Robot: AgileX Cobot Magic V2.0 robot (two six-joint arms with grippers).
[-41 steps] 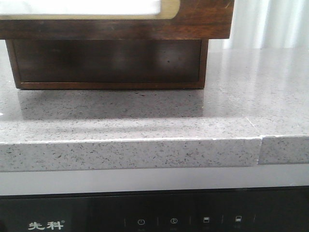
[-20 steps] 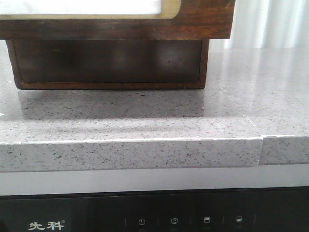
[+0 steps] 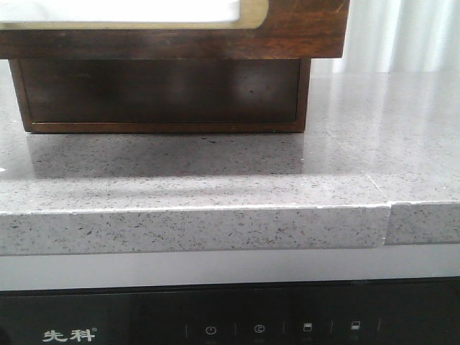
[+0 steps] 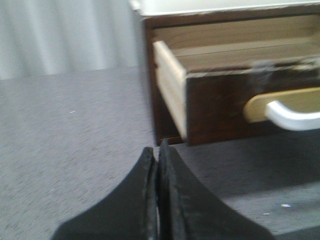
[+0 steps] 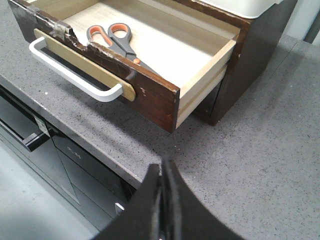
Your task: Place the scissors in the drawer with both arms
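Note:
The drawer (image 5: 150, 90) of dark brown wood stands pulled open, with a white handle (image 5: 75, 80) on a cream plate. The scissors (image 5: 117, 42), grey handles lined in orange, lie flat inside it near its front. In the front view only the drawer front's lower edge (image 3: 302, 32) shows, hanging over the cabinet base. In the left wrist view the drawer (image 4: 225, 110) is seen from its side, with the handle (image 4: 295, 117). My left gripper (image 4: 157, 150) is shut and empty, low over the counter beside the cabinet. My right gripper (image 5: 162, 167) is shut and empty, over the counter's front edge.
The wooden cabinet (image 3: 158, 93) stands on a grey speckled counter (image 3: 215, 187). The counter has a front edge (image 3: 194, 230) and a seam (image 3: 388, 215) at the right. A black appliance panel (image 3: 230, 323) sits under it. Pale curtains (image 4: 65, 35) hang behind.

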